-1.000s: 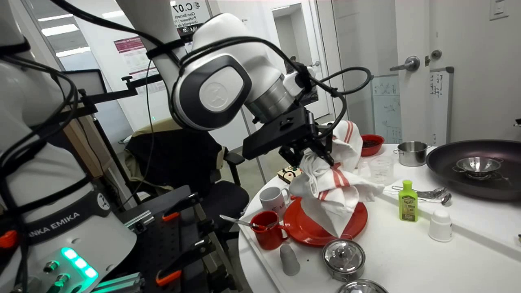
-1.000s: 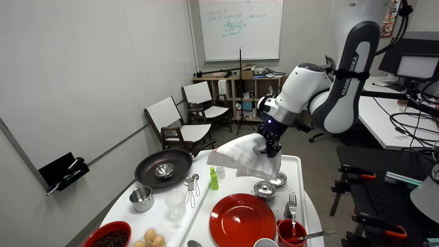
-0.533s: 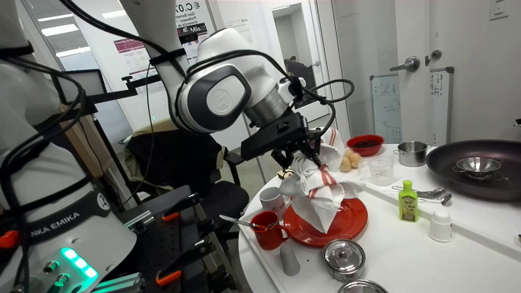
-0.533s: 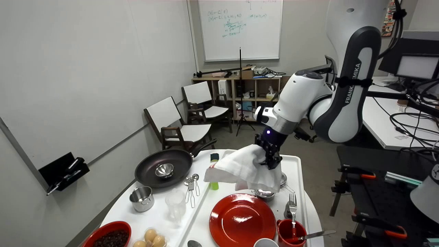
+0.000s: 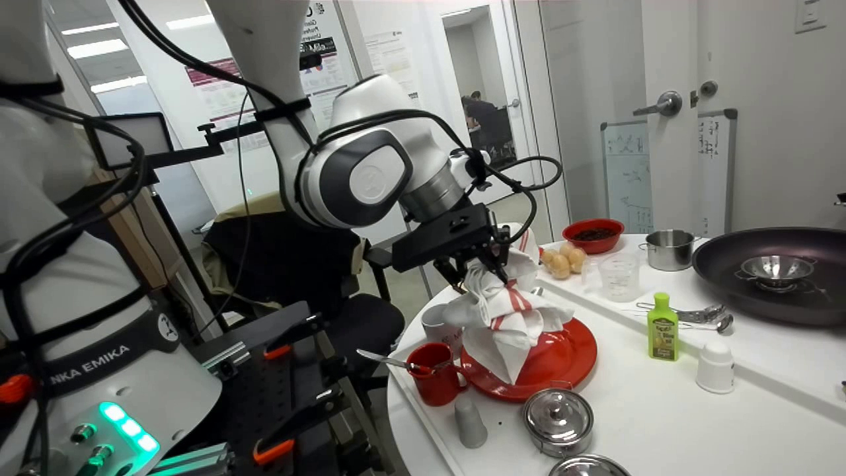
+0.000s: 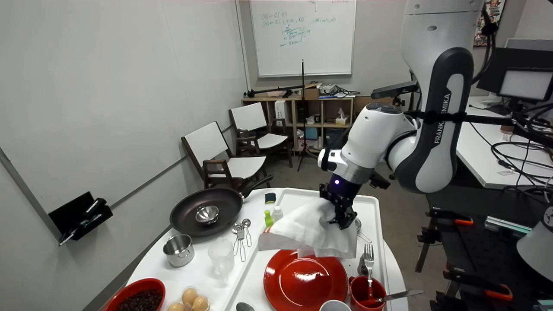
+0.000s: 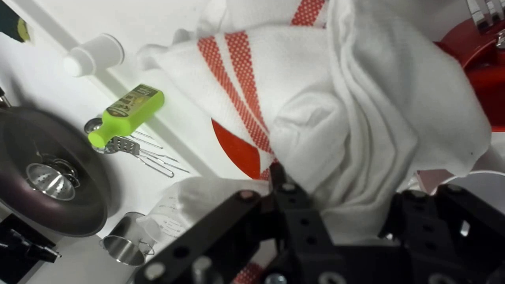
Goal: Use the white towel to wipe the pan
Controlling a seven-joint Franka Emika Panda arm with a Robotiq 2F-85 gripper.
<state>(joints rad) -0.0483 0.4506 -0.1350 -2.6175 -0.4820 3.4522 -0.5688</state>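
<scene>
My gripper (image 5: 481, 281) is shut on the white towel (image 5: 514, 317), which has red stripes and hangs in loose folds. In the wrist view, bunched cloth (image 7: 375, 98) fills the space between the two dark fingers (image 7: 294, 215). The towel's lower part overlaps the red plate (image 6: 302, 280) in both exterior views; whether it touches the plate I cannot tell. The large dark pan (image 6: 183, 214) rests on the far side of the table, apart from the towel, and shows at the left of the wrist view. A small steel strainer (image 6: 207, 214) sits inside it.
A red mug (image 5: 433, 387) holding cutlery and a white mug (image 5: 436, 324) stand close to the towel. A green bottle (image 5: 662, 330), white shaker (image 5: 715, 370), lidded steel pot (image 5: 558, 423), measuring spoons (image 6: 240, 235), clear cup (image 6: 221, 257) and steel pot (image 6: 178, 252) are also on the table.
My gripper has come down with the towel still in its grasp and shifted slightly towards the robot's base. The cloth now overlaps the plate's edge in an exterior view. The pan has not moved.
</scene>
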